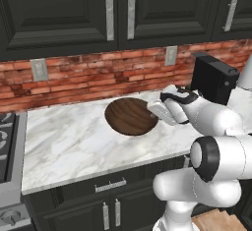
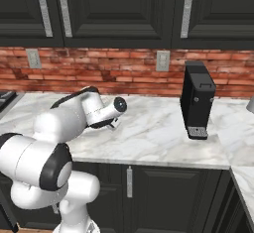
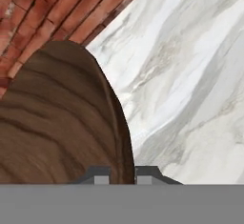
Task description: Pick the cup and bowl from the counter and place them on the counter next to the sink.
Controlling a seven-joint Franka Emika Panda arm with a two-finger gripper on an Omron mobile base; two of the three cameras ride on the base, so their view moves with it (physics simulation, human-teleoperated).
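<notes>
The dark brown wooden bowl (image 1: pixel 129 116) rests on the white marble counter (image 1: pixel 69 141), close to the brick wall. My gripper (image 1: pixel 151 108) reaches in from the right and meets the bowl's right rim. In the hand view the bowl (image 3: pixel 57 123) takes up the left half, and its thin rim runs down between my two fingertips (image 3: pixel 97 175), which stand close together on either side of it. The gripper (image 3: pixel 122 176) looks shut on the rim. In the right base view my own arm hides the bowl. The sink is out of view.
A black coffee machine (image 1: pixel 214 77) (image 2: pixel 197 100) stands on the counter right of the bowl, near my forearm. A stove (image 1: pixel 7 141) borders the counter on the left. Dark upper cabinets (image 1: pixel 118 9) hang overhead. Bare marble (image 2: pixel 154 128) lies between arm and machine.
</notes>
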